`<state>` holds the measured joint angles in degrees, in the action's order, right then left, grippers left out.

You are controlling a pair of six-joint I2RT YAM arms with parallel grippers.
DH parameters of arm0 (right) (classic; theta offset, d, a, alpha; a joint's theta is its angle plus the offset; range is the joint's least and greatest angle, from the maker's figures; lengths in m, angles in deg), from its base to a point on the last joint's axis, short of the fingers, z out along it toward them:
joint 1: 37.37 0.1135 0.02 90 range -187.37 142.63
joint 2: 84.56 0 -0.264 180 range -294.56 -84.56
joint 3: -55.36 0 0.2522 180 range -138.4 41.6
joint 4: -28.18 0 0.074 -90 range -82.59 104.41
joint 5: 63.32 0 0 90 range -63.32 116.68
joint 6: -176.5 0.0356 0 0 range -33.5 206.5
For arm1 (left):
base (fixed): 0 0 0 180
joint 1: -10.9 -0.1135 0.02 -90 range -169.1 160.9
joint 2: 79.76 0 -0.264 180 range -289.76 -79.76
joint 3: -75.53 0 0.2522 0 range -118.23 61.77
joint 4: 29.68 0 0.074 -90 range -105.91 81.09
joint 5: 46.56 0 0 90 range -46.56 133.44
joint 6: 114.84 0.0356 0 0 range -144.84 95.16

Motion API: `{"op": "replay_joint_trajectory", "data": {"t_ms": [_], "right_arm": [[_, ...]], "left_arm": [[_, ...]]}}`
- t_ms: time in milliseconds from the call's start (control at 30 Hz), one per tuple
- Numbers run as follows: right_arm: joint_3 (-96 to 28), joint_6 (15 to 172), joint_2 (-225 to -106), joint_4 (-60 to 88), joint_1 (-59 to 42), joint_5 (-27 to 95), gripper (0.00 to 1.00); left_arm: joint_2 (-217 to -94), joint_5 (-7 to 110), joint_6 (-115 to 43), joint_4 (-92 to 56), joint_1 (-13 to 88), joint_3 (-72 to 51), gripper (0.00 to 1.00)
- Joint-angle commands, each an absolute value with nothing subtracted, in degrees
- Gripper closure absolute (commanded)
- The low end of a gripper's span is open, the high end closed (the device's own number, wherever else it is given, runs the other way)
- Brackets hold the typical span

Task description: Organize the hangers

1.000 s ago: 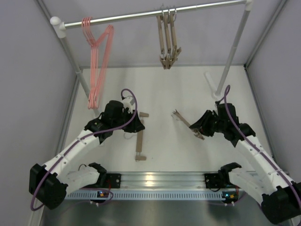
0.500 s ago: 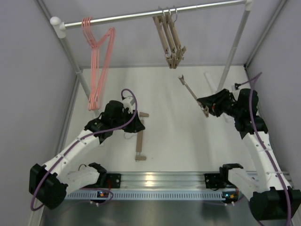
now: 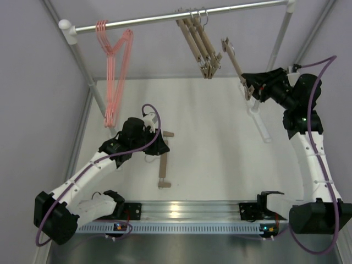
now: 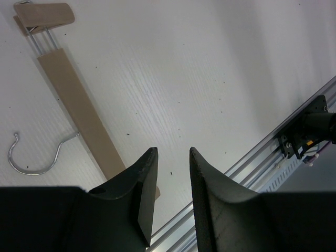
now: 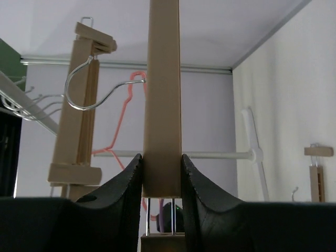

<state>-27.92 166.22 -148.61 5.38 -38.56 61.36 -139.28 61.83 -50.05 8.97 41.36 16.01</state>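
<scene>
Soft, even light fills the top view. The white counter (image 3: 231, 159) ahead of the left end effector (image 4: 173, 157) is bright with only faint shadows, and behind it a glare spot sits on the aluminium rail (image 3: 173, 208). In both wrist views the fingers (image 4: 131, 210) are near-black and slightly soft. The wooden hanger (image 5: 163, 79) in the right end effector (image 5: 161, 160) is well lit against pale walls.
</scene>
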Motion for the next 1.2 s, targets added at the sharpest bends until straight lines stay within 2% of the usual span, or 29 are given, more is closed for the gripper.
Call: {"op": "replay_joint_trajectory", "data": {"t_ms": [0, 233, 933, 1167], "right_arm": [[-34.9, 170.1, -149.9, 12.6, -39.3, 62.6, 1.00], [-42.1, 172.0, -152.4, 13.4, -39.3, 63.2, 1.00], [-53.8, 174.3, -160.7, 15.4, -37.8, 65.3, 1.00], [-57.5, 172.3, -165.0, 15.0, -31.7, 64.7, 1.00]], "left_arm": [[-139.6, 62.3, -48.8, 8.4, 41.0, 14.8, 0.65], [-140.5, 62.7, -48.8, 8.4, 41.0, 14.4, 0.65], [-140.6, 61.7, -48.9, 8.3, 41.0, 14.4, 0.65], [-140.2, 61.4, -48.7, 8.4, 41.0, 14.5, 0.65]]}}
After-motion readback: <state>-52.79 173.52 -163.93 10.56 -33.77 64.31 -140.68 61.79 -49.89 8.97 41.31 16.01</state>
